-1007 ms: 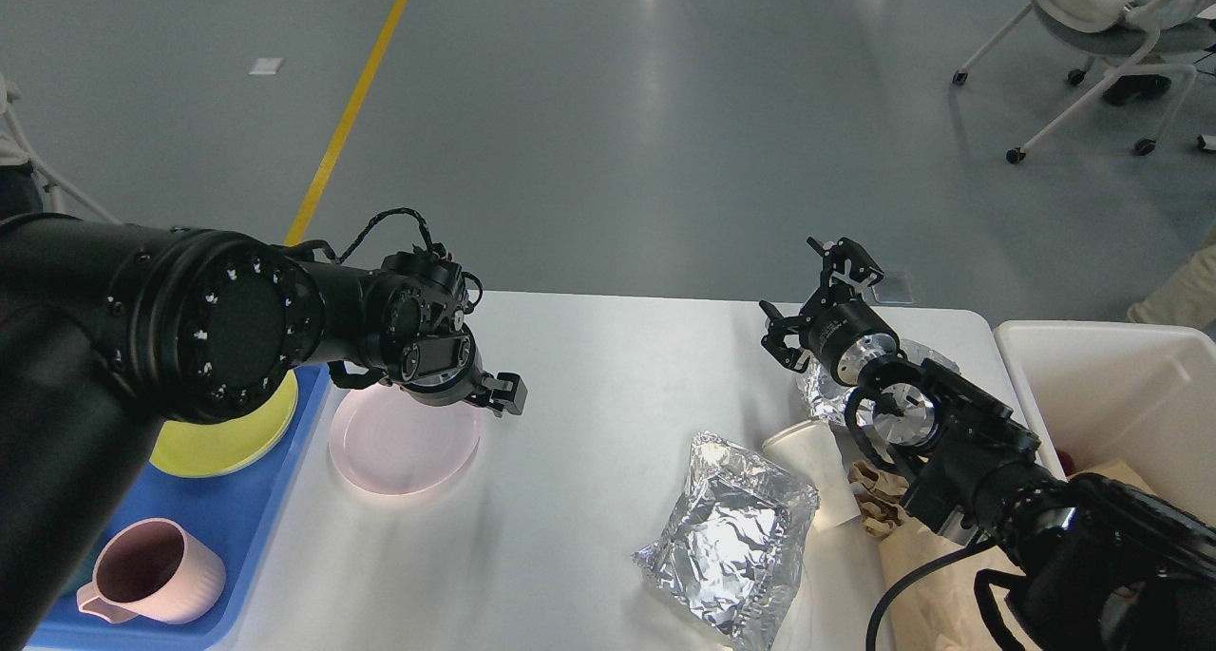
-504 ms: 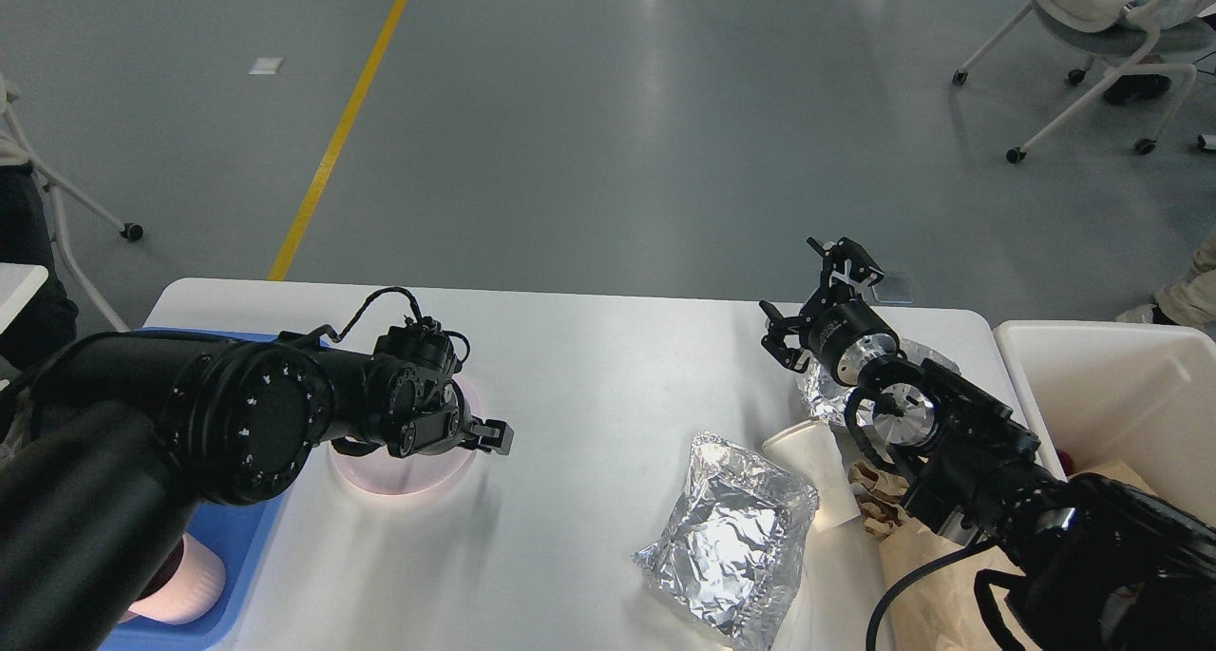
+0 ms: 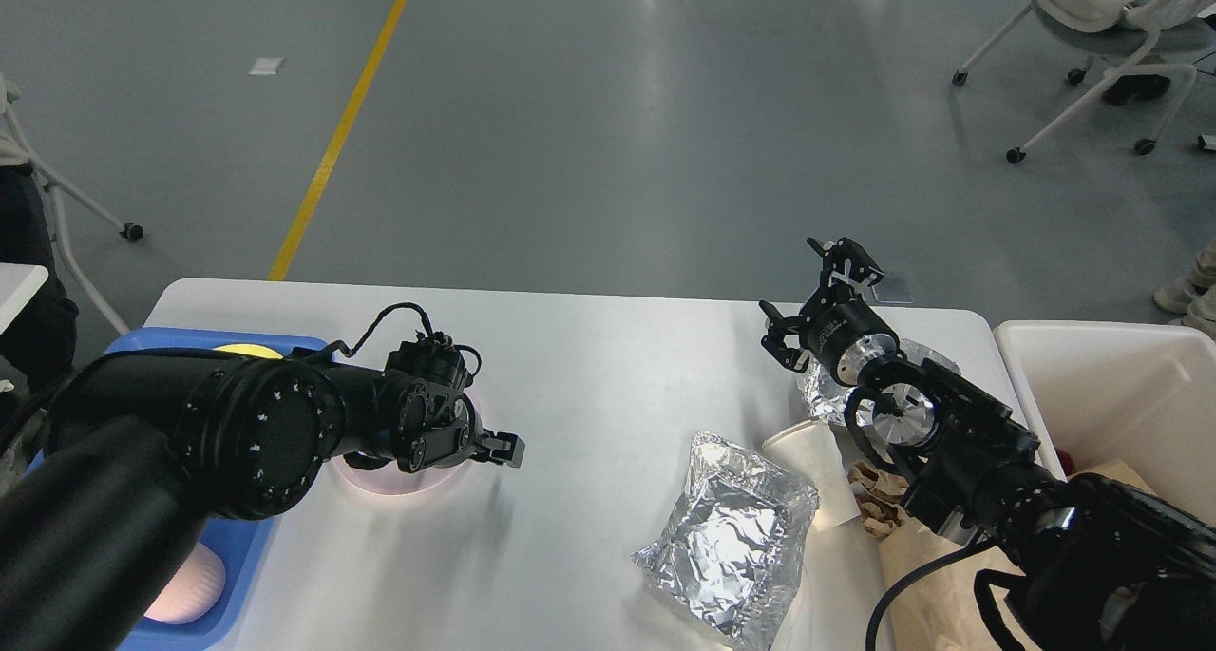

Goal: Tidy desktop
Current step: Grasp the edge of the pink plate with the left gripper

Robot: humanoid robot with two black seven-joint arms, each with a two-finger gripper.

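The white desktop (image 3: 608,366) holds a pink plate (image 3: 408,478) at the left, mostly hidden under my left arm. My left gripper (image 3: 502,449) is low over the table at the plate's right edge; its fingers are too small and dark to tell apart. A crumpled foil bag (image 3: 731,537) lies at front centre. A tipped white paper cup (image 3: 817,461), crumpled foil (image 3: 822,394) and a brown paper bag (image 3: 931,575) lie at the right. My right gripper (image 3: 807,295) is open and empty above the foil near the far right edge.
A blue tray (image 3: 242,575) at the left edge holds a yellow plate (image 3: 247,352) and a pink cup (image 3: 185,589), both largely hidden by my left arm. A white bin (image 3: 1121,394) stands beside the table's right end. Office chairs stand on the floor beyond.
My left arm has dropped and swung down over the tray, bringing its gripper low beside the pink plate's right edge. The right arm has not moved.
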